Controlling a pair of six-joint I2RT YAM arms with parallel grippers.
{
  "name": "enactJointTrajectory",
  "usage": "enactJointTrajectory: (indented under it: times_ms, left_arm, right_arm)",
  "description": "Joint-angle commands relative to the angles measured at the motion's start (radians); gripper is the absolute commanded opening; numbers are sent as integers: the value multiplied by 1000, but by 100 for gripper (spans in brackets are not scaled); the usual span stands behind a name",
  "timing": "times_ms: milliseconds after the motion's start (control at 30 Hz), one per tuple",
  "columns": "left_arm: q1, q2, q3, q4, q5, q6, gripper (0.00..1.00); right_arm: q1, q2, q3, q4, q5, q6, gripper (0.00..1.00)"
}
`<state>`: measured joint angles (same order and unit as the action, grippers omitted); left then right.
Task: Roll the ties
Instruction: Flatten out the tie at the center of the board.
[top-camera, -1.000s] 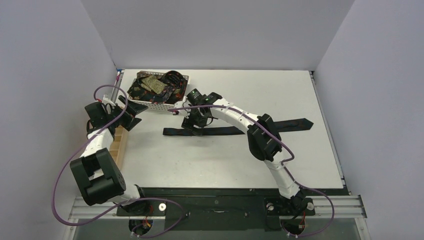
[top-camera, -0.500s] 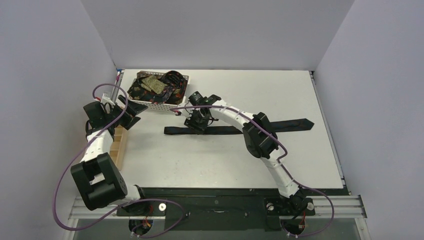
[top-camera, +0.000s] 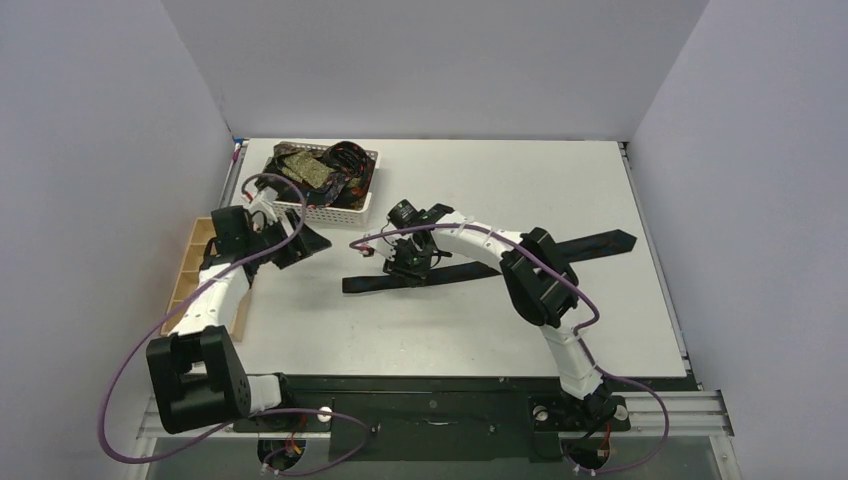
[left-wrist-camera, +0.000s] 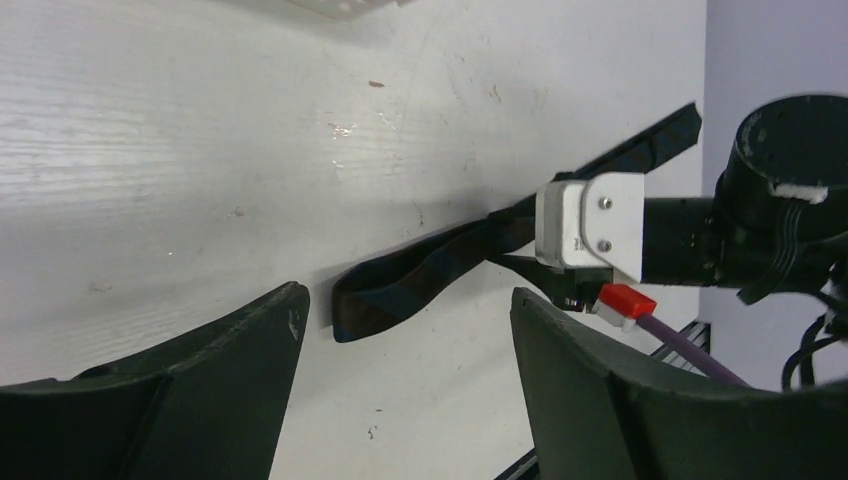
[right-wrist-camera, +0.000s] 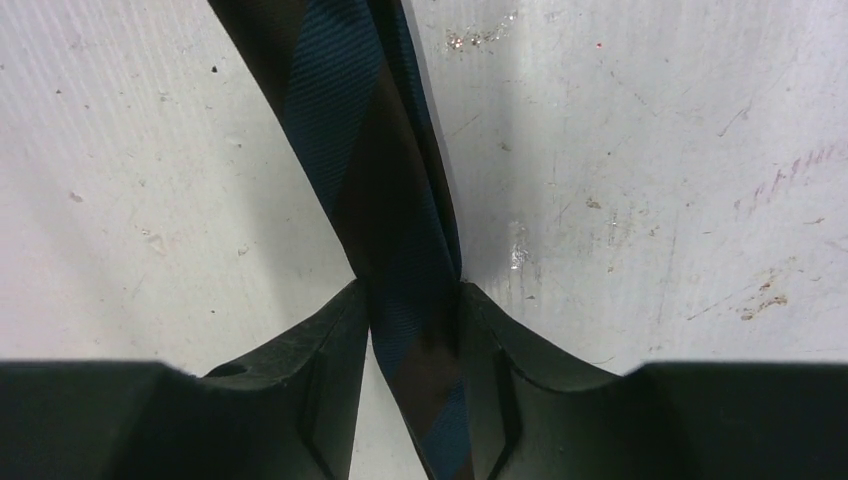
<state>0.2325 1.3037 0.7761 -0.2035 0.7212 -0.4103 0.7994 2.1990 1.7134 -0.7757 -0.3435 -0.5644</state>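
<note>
Swinging in from the left edge, our left pincer (top-camera: 300, 245) is now hovering above the desk (top-camera: 430, 330), between the white basket (top-camera: 335, 212) and the left end of the tie (top-camera: 585, 246). The tie itself is lying differently too: our right pincer (top-camera: 408, 262) is dragging it, so it is now slanting across the desk with its far right tip higher than before.

We are keeping the left pincer spread wide, both fingers off the cloth, and its camera is showing the tie's looped end just ahead of the gap. The right pincer is squeezing the tie (right-wrist-camera: 370, 150) narrowly between both fingers against the desk.

We are judging this as the set-up for rolling: one pincer is anchoring the strip while the other is coming to take the free end. No roll is formed yet, and more ties (top-camera: 310, 172) are waiting heaped in the basket.

We are finding no brand or label. Faint purple scrawl on the desk is showing in the right wrist view, but we cannot read it.
</note>
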Motion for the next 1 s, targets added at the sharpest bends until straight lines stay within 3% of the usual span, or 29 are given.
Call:
enactJointTrajectory:
  times_ms: [0, 67, 167, 300, 367, 500, 533, 667, 967]
  left_arm:
    - [-89, -76, 22, -54, -50, 284, 74]
    - [-124, -78, 61, -111, -96, 387, 81]
    - [-124, 5, 130, -228, -80, 383, 84]
    - [-130, 43, 39, -164, -10, 136, 77]
    - [-125, 28, -49, -65, -26, 3, 73]
    - [-115, -12, -177, 34, -38, -113, 66]
    - [-118, -15, -190, 57, -32, -117, 65]
    - [-118, 6, -231, 102, -44, -106, 63]
    - [-124, 114, -255, 239, -37, -96, 59]
  right_arm:
    - [-31, -18, -8, -69, -58, 36, 38]
    - [-68, -53, 26, -68, -125, 105, 47]
    - [-115, -105, 54, -41, -215, 244, 53]
    - [-145, -188, 22, 87, -296, 490, 54]
    - [-143, -211, -22, 195, -324, 670, 50]
    - [-119, -239, -150, 460, -380, 1024, 26]
    - [-111, -234, -177, 512, -384, 1064, 18]
    - [-55, -187, -192, 544, -385, 1156, 3]
    - [-32, -57, -147, 562, -326, 1190, 0]
